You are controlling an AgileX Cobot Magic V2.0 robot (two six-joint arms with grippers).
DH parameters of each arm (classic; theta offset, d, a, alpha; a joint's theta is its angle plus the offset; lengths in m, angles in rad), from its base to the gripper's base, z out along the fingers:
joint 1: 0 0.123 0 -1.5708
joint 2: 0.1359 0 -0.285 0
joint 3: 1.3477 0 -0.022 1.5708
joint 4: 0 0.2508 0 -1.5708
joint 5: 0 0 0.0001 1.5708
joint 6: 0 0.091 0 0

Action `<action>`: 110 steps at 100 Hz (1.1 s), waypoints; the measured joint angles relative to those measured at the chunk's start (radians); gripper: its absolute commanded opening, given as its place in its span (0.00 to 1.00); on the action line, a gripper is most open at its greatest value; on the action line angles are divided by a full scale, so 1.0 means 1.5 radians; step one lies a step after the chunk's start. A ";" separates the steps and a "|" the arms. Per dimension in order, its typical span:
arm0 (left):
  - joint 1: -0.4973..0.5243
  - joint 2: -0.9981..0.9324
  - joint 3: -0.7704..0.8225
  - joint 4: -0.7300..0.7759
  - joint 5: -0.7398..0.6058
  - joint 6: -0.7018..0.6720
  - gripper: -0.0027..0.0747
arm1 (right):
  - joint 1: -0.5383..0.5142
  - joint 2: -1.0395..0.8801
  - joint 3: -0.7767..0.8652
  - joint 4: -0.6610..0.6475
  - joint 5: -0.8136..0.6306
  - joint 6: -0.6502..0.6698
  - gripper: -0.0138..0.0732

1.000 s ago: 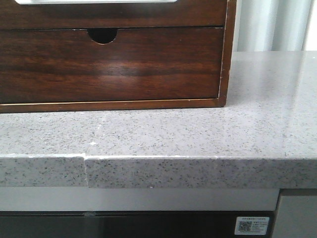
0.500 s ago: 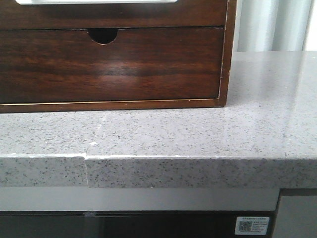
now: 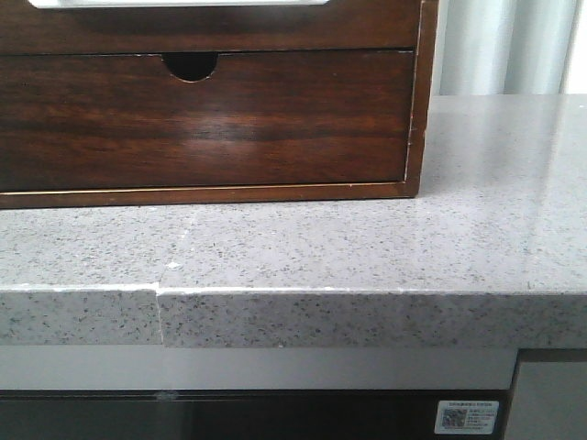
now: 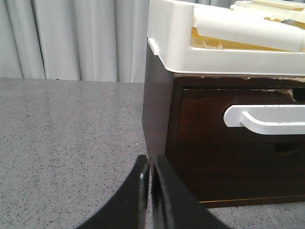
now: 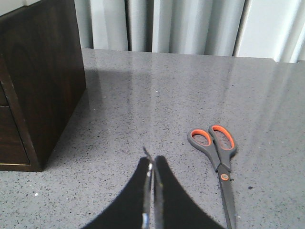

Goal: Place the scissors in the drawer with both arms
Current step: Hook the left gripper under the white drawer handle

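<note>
One pair of scissors (image 5: 220, 162) with grey-and-orange handles lies flat on the speckled grey countertop (image 5: 167, 95), well apart from the dark wooden cabinet (image 5: 38, 81). The drawer (image 4: 238, 119), the upper one with a white handle (image 4: 264, 119), sits shut above the notched drawer front (image 3: 202, 119). A white tray (image 4: 181, 43) rests on the cabinet top. Both grippers hang above the counter, left gripper (image 4: 151, 167) and right gripper (image 5: 151, 167), each with jaws pressed together, holding nothing.
</note>
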 measured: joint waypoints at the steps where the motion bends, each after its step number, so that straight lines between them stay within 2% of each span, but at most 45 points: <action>1: 0.000 0.000 0.000 0.000 0.000 0.000 0.01 | 0.000 0.000 0.000 0.000 0.000 0.000 0.08; 18: 0.000 0.000 0.000 0.000 0.001 0.000 0.01 | 0.000 0.000 0.000 -0.001 0.000 0.000 0.08; 26: 0.000 0.000 0.000 0.008 0.001 0.000 0.06 | 0.000 0.000 0.000 -0.003 0.001 0.000 0.17; 33: 0.000 0.000 0.000 0.029 0.001 0.000 0.22 | 0.000 0.000 0.000 -0.005 0.001 0.000 0.31; 38: 0.000 0.000 0.000 0.047 0.001 0.000 0.39 | 0.000 0.000 0.000 -0.008 0.001 0.000 0.43; 45: 0.000 0.000 0.000 0.070 0.001 0.000 0.59 | 0.000 0.000 0.000 -0.016 0.000 0.000 0.58; 52: 0.000 0.000 0.000 0.080 0.001 0.000 0.69 | 0.000 0.000 0.000 -0.021 -0.001 0.000 0.68; 61: 0.000 0.000 0.000 0.080 0.001 0.000 0.68 | 0.000 0.000 0.000 -0.023 -0.001 0.000 0.70; 89: 0.000 0.000 0.000 0.061 0.001 0.000 0.59 | 0.000 0.000 0.000 -0.025 -0.001 0.000 0.70; 99: 0.000 0.000 0.000 -0.017 -0.010 0.000 0.55 | 0.000 0.000 0.000 -0.025 -0.001 0.000 0.70; 110: 0.000 0.000 0.003 -0.184 -0.029 0.000 0.52 | 0.000 0.000 0.000 -0.025 -0.001 0.000 0.70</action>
